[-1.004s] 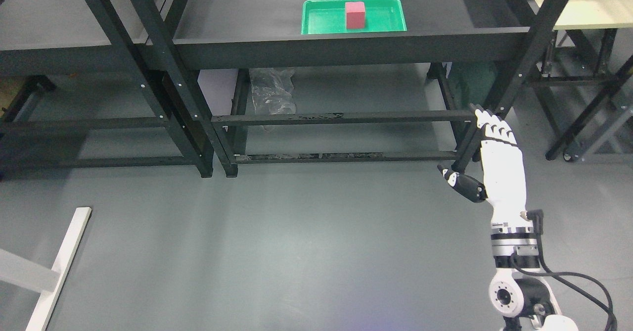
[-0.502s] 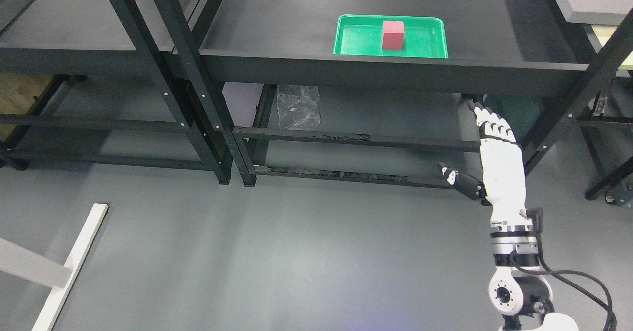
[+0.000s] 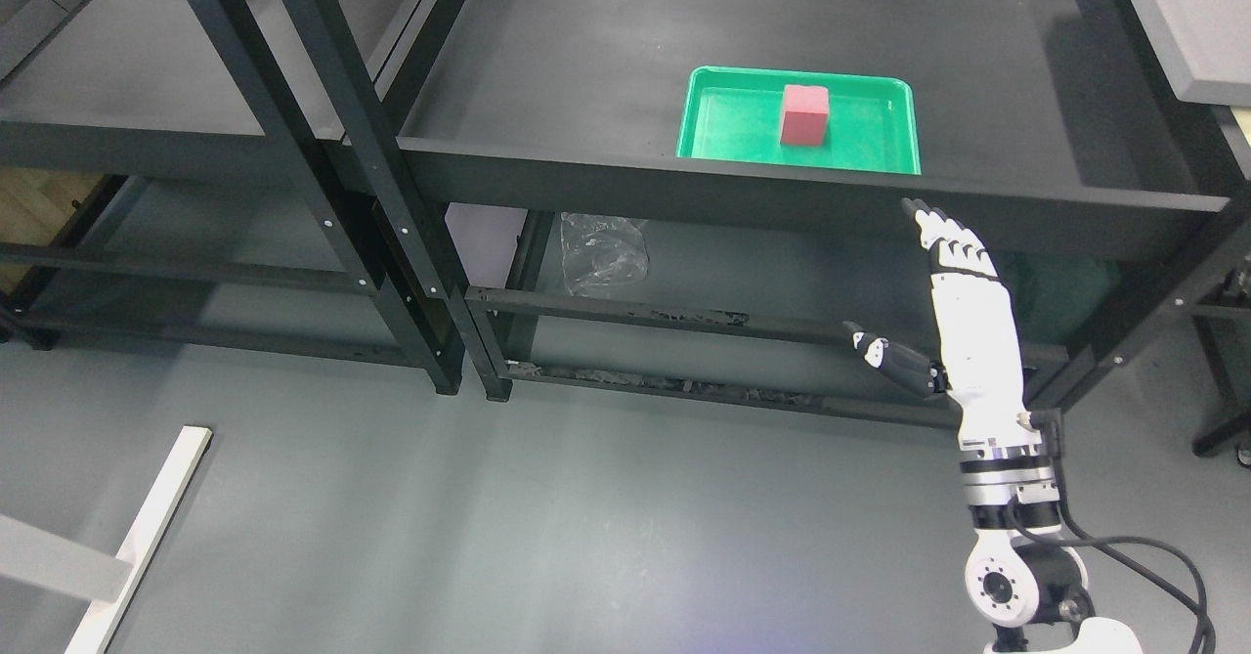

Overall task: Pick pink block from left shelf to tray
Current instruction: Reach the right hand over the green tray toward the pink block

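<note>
A pink block (image 3: pixel 804 114) stands upright inside a green tray (image 3: pixel 733 126) on the dark shelf board (image 3: pixel 586 58) of the right-hand rack. My right hand (image 3: pixel 938 283), white with black fingertips, rises from the lower right, its fingers straight and its thumb spread to the left. It holds nothing. Its fingertips reach the front lip of the shelf just below the tray's right end, and I cannot tell whether they touch it. The left arm does not show.
A second black rack (image 3: pixel 176 136) stands at the left, its shelf board bare where visible. Crumpled clear plastic (image 3: pixel 604 255) lies under the right rack. A white bar (image 3: pixel 137 537) lies on the grey floor at lower left. A grey panel (image 3: pixel 1197 19) sits at upper right.
The whole picture has shifted, so the racks and tray sit lower and further right than before. Relative to the rack, my right hand has moved from the leg to the shelf's front lip.
</note>
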Tool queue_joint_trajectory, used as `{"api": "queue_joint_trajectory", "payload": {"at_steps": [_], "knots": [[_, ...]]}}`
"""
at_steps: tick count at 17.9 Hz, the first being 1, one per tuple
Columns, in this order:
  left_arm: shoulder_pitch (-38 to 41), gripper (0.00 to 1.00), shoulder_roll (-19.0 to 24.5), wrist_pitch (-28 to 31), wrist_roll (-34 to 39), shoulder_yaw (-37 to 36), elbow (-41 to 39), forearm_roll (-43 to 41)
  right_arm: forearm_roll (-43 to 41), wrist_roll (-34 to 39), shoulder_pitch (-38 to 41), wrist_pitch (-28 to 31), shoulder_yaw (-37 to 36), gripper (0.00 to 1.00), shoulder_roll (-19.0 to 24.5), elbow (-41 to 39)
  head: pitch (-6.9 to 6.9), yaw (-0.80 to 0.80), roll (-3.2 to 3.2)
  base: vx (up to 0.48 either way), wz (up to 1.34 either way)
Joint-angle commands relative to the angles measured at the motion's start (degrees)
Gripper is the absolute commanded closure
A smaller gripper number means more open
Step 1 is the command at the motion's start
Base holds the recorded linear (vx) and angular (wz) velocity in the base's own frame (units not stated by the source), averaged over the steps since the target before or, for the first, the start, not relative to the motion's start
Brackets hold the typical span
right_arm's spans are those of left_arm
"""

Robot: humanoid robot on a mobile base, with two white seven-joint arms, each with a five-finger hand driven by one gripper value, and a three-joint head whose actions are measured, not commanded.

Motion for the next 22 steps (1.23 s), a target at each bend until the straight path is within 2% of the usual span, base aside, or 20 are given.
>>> {"api": "queue_joint_trajectory", "payload": {"at_steps": [1, 5, 7, 22], "knots": [[0.3, 0.0, 1.0, 0.0, 0.0, 0.0, 0.0, -0.1, -2.0, 1.1, 0.0, -0.1, 0.1, 0.0, -1.0, 0.3, 0.0, 0.0, 0.0, 0.201, 0.08], [0.3, 0.0, 1.0, 0.0, 0.0, 0.0, 0.0, -0.1, -4.8, 9.7, -0.2, 0.2, 0.9, 0.0, -1.0, 0.5, 0.0, 0.0, 0.0, 0.19, 0.05], [0.4, 0.0, 1.0, 0.0, 0.0, 0.0, 0.0, -0.1, -6.8, 10.1, -0.4, 0.4, 0.9, 0.0, -1.0, 0.8, 0.0, 0.0, 0.0, 0.198, 0.03], [0.4, 0.0, 1.0, 0.0, 0.0, 0.1, 0.0, -0.1, -6.7, 11.8, -0.5, 0.8, 1.0, 0.0, -1.0, 1.1, 0.0, 0.0, 0.0, 0.185, -0.06]]}}
